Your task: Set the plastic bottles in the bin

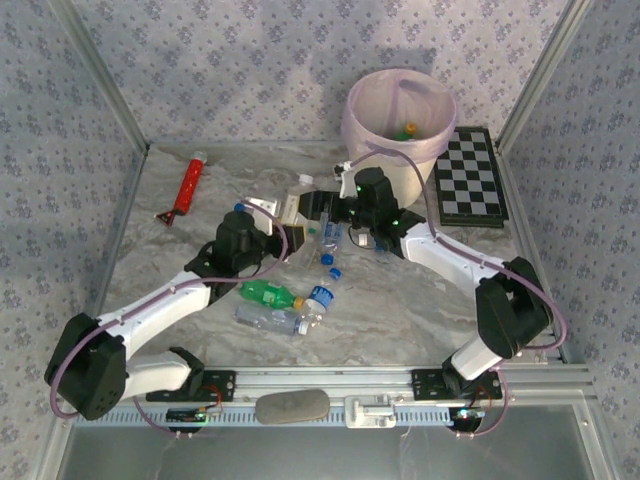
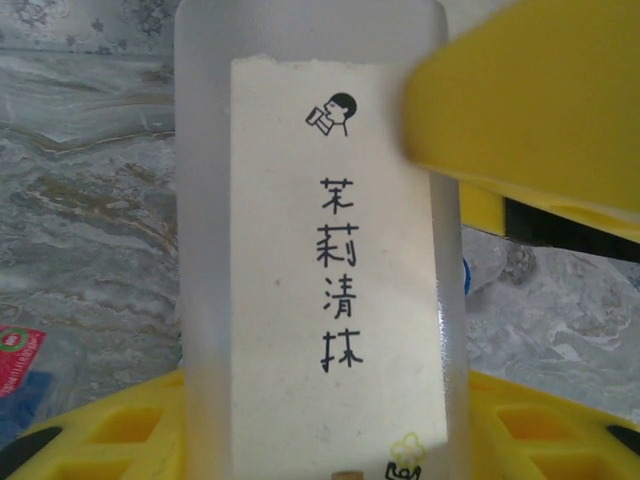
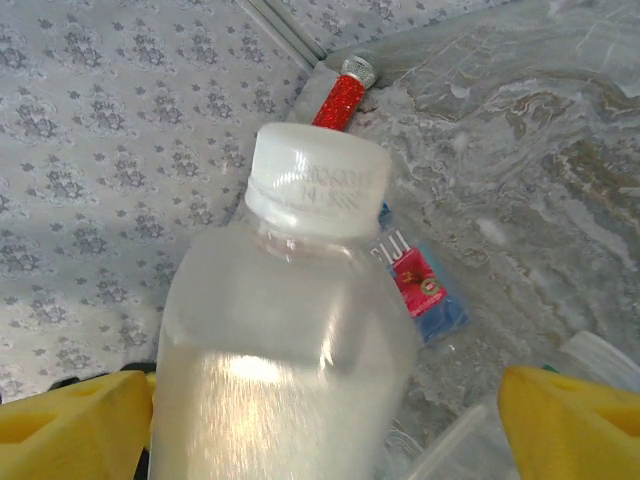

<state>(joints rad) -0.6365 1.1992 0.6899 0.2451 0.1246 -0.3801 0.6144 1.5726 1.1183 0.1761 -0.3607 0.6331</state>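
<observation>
A frosted bottle [image 1: 295,205] with a white cap and a cream label with black characters is held cap up above the table's middle. My left gripper [image 1: 278,212] is shut on its body [image 2: 320,300], yellow fingers [image 2: 100,435] pressed to both sides. My right gripper [image 1: 322,210] stands open around the same bottle [image 3: 290,380] near its cap; one finger [image 3: 80,420] touches it, the other is apart. Other plastic bottles lie below: a green one [image 1: 268,293], clear ones [image 1: 265,317] and a Fiji bottle [image 3: 425,290]. The bin [image 1: 350,100] stands at the back with a bottle [image 1: 405,130] inside.
A red tube [image 1: 190,180] lies at the back left. The checkerboard [image 1: 470,175] lies right of the bin. Frame posts and patterned walls close in the table's sides and back.
</observation>
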